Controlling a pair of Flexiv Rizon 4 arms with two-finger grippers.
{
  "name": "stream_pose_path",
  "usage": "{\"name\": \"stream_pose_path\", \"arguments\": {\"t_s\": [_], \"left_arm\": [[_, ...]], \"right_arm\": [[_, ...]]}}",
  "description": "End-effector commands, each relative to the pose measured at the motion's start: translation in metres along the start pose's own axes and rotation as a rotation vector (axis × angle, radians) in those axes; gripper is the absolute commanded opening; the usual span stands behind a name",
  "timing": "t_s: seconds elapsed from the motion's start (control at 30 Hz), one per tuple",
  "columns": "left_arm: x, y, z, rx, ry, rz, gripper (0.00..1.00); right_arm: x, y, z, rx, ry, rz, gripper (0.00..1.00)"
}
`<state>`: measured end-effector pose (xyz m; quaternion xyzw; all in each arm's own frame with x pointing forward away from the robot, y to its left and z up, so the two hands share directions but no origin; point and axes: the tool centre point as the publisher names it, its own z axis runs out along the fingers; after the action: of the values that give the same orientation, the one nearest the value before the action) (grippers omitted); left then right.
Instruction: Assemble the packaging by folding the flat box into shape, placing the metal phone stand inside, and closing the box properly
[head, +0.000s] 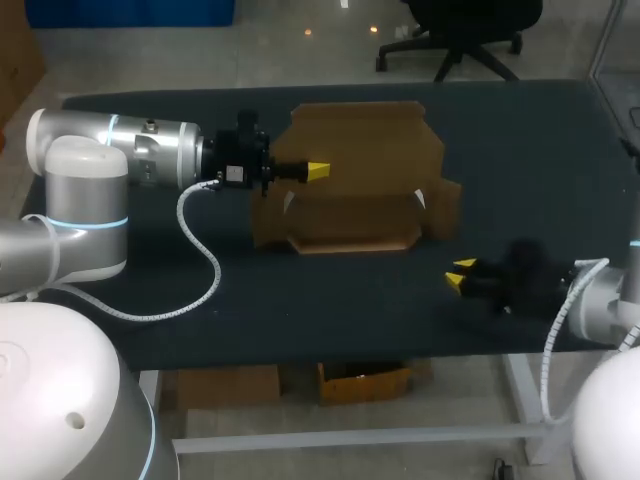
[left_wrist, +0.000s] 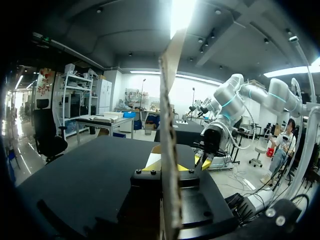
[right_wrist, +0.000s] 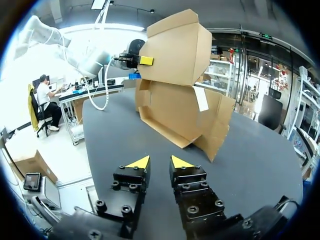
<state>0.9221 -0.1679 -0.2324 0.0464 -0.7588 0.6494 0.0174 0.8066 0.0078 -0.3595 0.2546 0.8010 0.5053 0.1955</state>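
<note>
I found the half-folded brown cardboard box (head: 352, 215) at the head view's upper middle, one raised flap pinched in my left gripper (head: 317, 172), my right gripper (head: 461, 277) parted and empty at lower right; I judged the board light, easily creased and best gripped at flap edges.

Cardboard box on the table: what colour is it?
The cardboard box is plain brown; the right wrist view shows it best.

Dim, murky head view; bright overhead glare in both wrist views.
</note>
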Motion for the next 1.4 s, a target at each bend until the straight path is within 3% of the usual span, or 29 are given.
{"name": "stream_pose_path", "arguments": {"t_s": [0.03, 0.4, 0.8, 1.4], "left_arm": [[0.0, 0.003, -0.001, 0.001, -0.001, 0.001, 0.0], [0.0, 0.003, -0.001, 0.001, -0.001, 0.001, 0.0], [0.0, 0.003, -0.001, 0.001, -0.001, 0.001, 0.0], [0.0, 0.003, -0.001, 0.001, -0.001, 0.001, 0.0]], "right_arm": [[-0.01, 0.0, -0.021, 0.006, 0.114, -0.018, 0.28], [-0.047, -0.005, -0.017, 0.027, 0.145, -0.031, 0.42], [-0.079, -0.008, 0.001, 0.044, 0.127, -0.017, 0.46], [-0.106, -0.004, 0.043, 0.034, 0.125, -0.002, 0.49]]}}
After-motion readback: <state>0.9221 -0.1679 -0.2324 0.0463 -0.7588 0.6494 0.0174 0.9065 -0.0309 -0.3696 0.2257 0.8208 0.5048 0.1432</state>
